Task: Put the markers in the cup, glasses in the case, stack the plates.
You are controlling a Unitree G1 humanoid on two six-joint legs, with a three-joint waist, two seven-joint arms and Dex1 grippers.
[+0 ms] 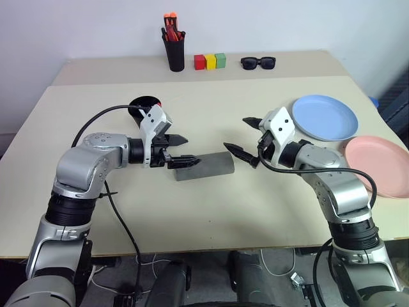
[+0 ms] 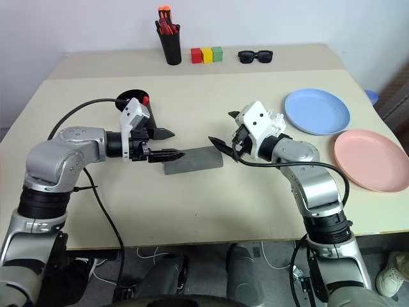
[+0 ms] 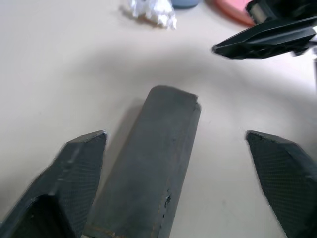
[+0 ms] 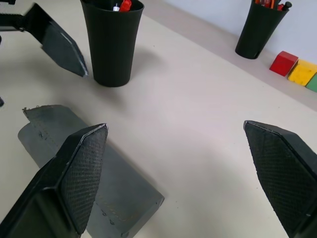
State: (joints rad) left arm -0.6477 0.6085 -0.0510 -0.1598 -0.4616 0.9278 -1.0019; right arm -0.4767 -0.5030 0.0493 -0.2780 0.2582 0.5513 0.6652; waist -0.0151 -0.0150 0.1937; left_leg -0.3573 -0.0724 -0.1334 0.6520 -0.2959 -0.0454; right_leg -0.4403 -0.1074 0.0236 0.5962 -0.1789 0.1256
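The grey case (image 1: 204, 166) lies shut in the middle of the table. My left gripper (image 1: 190, 149) is open at the case's left end, one finger on either side, gripping nothing. Open as well, my right gripper (image 1: 236, 134) hovers just off the case's right end. The black cup (image 1: 144, 107) stands behind my left hand with the markers (image 4: 121, 5) poking out of it. At the right, the light blue plate (image 1: 324, 117) and the pink plate (image 1: 378, 165) lie side by side, unstacked. The glasses are at the back of the table.
Along the back stand a narrow black cup of orange pens (image 1: 174, 48), coloured blocks (image 1: 210, 61) and black sunglasses (image 1: 258, 62). A small crumpled white scrap (image 3: 153, 12) lies near the blue plate. The pink plate reaches the table's right edge.
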